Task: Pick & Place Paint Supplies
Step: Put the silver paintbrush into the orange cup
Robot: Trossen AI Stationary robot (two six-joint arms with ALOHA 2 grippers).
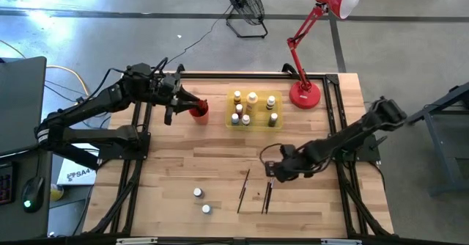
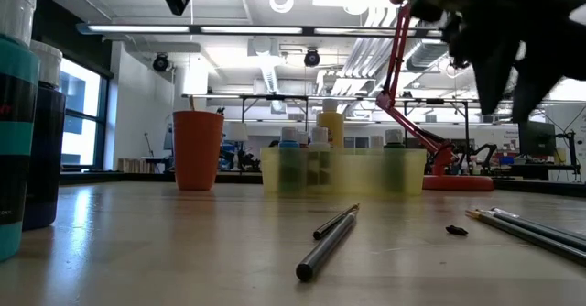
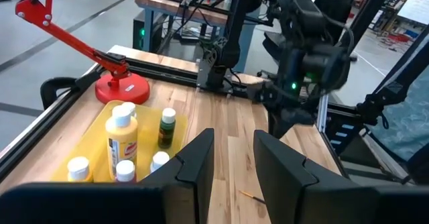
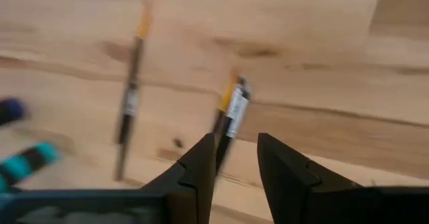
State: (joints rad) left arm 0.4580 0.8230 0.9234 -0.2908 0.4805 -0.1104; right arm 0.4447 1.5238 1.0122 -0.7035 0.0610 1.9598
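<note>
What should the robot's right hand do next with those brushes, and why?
Probably lower and close on the paired paintbrushes. The right gripper hovers just above them with its fingers apart and holds nothing, and the brushes lie on the table, not in the yellow tray.

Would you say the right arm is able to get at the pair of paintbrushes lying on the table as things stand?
Probably yes: the right pincer hangs open directly above the paired paintbrushes, with nothing between them.

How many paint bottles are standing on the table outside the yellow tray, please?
2. The first bottle stands left of the other two paintbrushes; the second bottle is just beside it, nearer the table edge. None seems hidden.
</note>
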